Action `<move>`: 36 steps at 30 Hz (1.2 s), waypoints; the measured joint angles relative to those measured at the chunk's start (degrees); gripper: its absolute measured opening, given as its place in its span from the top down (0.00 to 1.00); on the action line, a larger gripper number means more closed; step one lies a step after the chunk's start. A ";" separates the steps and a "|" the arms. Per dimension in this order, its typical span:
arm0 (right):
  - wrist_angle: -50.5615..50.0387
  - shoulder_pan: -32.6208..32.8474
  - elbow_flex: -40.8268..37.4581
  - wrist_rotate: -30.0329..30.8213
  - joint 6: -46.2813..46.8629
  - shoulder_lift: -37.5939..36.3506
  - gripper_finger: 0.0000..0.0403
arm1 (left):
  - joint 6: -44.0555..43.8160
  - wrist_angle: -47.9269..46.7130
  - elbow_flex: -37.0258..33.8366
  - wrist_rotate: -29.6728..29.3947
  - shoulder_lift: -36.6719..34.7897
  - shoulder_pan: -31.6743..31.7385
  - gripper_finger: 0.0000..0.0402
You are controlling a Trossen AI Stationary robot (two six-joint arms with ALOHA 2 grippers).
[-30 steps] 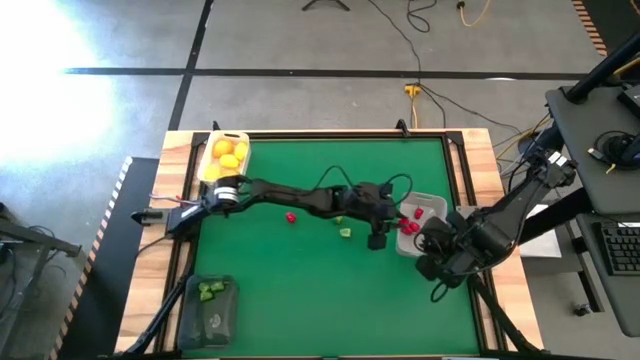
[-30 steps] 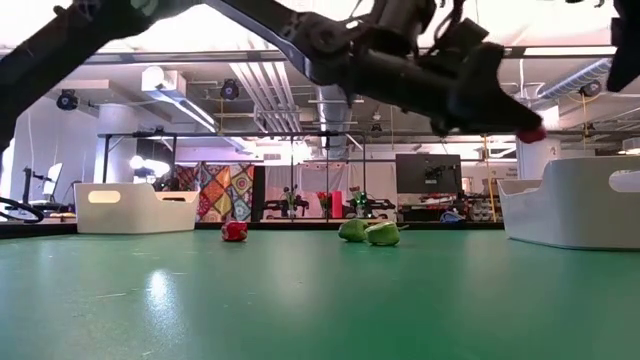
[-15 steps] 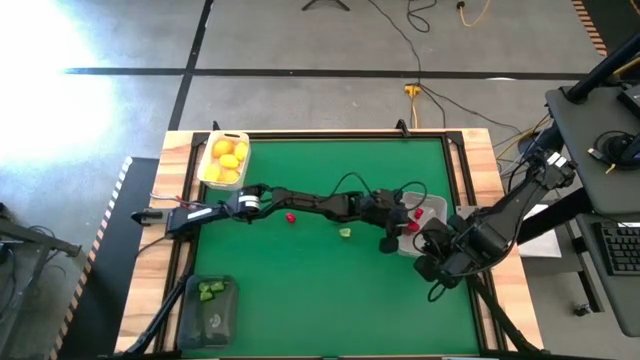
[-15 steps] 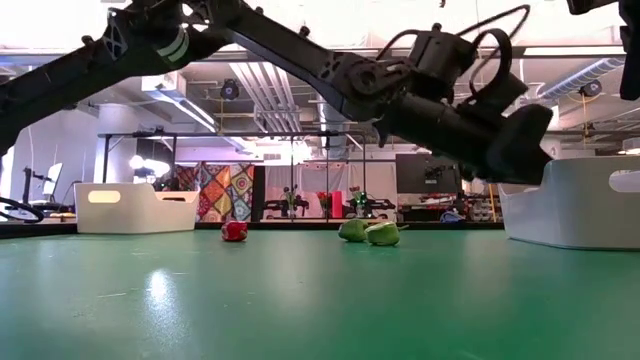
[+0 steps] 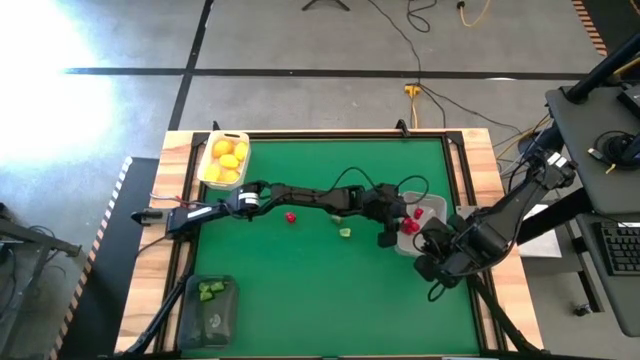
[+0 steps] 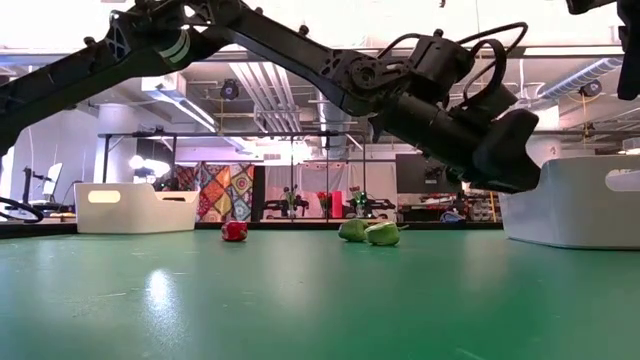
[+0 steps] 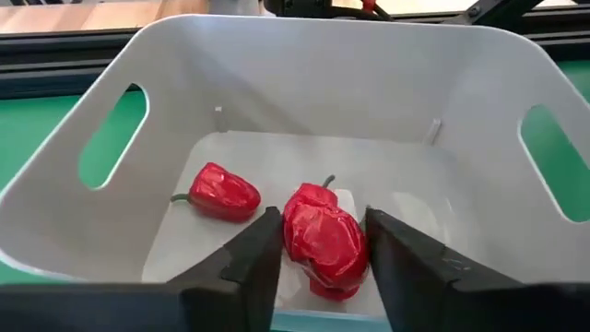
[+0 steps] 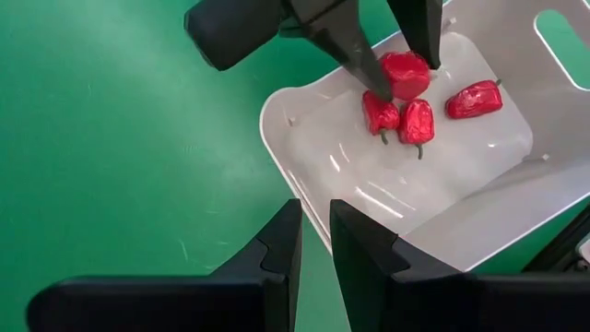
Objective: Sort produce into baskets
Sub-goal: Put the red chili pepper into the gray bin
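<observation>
One red pepper [image 7: 323, 242] sits between the left gripper [image 7: 318, 254]'s parted fingers over the white basket [image 7: 479, 111].

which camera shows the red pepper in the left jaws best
The left wrist view: the pepper fills the gap between its jaws. Right wrist shows it smaller from above; the high view, a speck; the low view hides it.

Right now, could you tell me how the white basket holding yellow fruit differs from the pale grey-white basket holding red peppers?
The white basket with yellow lemon-like fruits sits at the table's far left corner; the pale grey-white basket with red peppers sits at the right edge. No gripper is near the white one, while the left gripper reaches over the pale one with a red pepper between its fingers and the right gripper waits beside it. Both are rounded-corner trays.
</observation>
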 joint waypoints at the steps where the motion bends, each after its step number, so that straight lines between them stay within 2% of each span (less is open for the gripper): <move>1: 0.00 -0.30 0.00 0.00 0.00 0.00 0.87 | 0.01 0.05 -0.01 0.02 0.00 0.00 0.63; 6: -0.21 -2.73 0.82 -0.04 -0.30 -0.11 0.87 | -0.20 -1.55 1.45 0.91 0.00 -0.06 0.52; 11: 0.04 -5.28 5.05 1.42 -5.47 -0.11 0.87 | -0.24 -12.16 7.11 10.56 -1.86 0.04 0.47; 13: 0.14 -5.73 6.87 4.26 -7.78 -0.11 0.87 | -0.03 -18.95 9.20 12.86 -4.34 -0.11 0.48; 16: 0.09 -6.08 9.48 7.39 -11.56 -0.11 0.87 | 1.82 -29.76 10.66 13.05 -8.21 -0.85 0.52; 22: 0.12 -6.06 12.72 12.99 -18.47 -0.11 0.87 | 4.01 -50.37 7.31 10.45 -12.58 -2.67 0.61; 27: 0.14 -6.06 12.37 15.99 -22.61 -0.11 0.87 | 4.45 -62.49 0.49 10.21 -16.49 -4.08 0.67; 29: 0.16 -6.04 11.81 18.04 -23.75 0.18 0.87 | 3.57 -64.13 -3.94 7.78 -19.26 -4.42 0.68; 33: 0.99 -6.06 10.18 21.12 -28.09 1.38 0.87 | 0.69 -60.43 -16.51 -2.53 -29.07 -4.32 0.69; 36: 6.19 -6.16 7.66 22.27 -33.22 2.74 0.87 | -3.71 -54.52 -29.03 -7.28 -37.23 -3.96 0.69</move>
